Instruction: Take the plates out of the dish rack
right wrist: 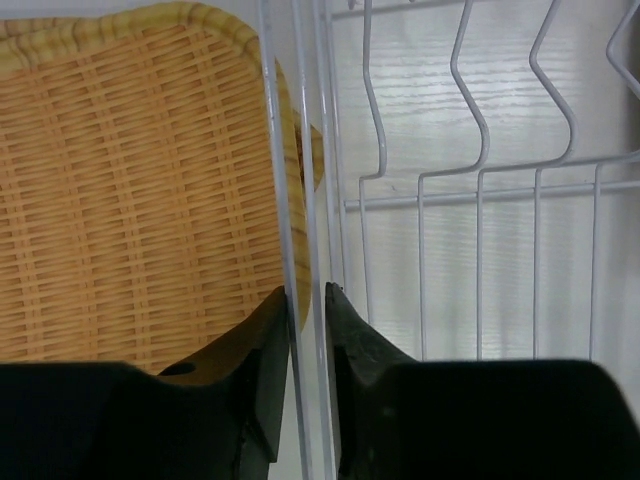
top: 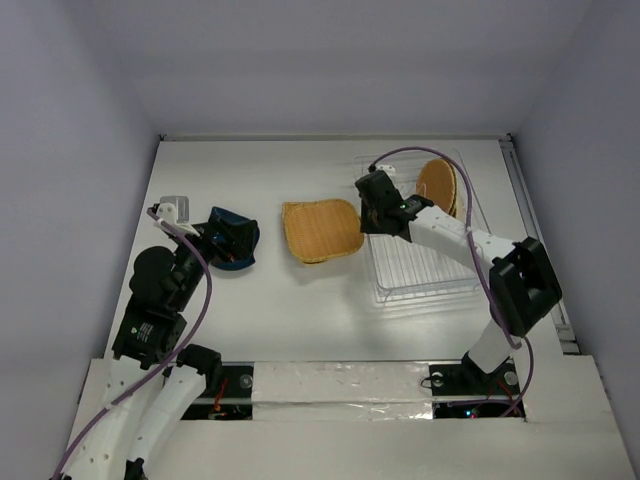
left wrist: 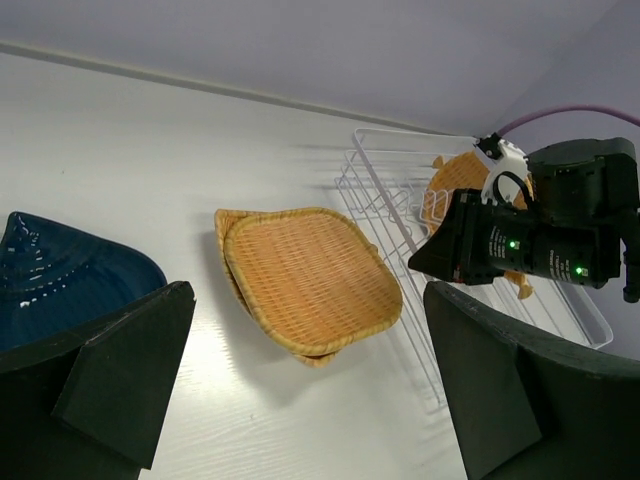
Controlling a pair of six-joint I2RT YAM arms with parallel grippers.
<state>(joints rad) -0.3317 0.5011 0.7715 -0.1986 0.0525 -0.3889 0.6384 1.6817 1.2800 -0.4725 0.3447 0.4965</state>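
A stack of orange-tan rounded-square plates [top: 322, 230] lies flat on the table left of the dish rack [top: 420, 275], and shows in the left wrist view [left wrist: 305, 280] and the right wrist view [right wrist: 130, 200]. Round orange plates [top: 440, 185] stand upright at the rack's far end. A dark blue plate [top: 224, 216] lies at the left. My left gripper [top: 232, 243] is open and empty over it; the plate's edge [left wrist: 60, 280] shows beside the left finger. My right gripper [top: 370, 205] grips the rack's left rim, jaws almost closed; rim wires [right wrist: 300, 150] run through the narrow gap.
A small grey-white object [top: 175, 205] lies at the far left by the left arm. White walls enclose the table on three sides. The right arm's black wrist [left wrist: 530, 245] shows over the rack [left wrist: 400, 135] in the left wrist view.
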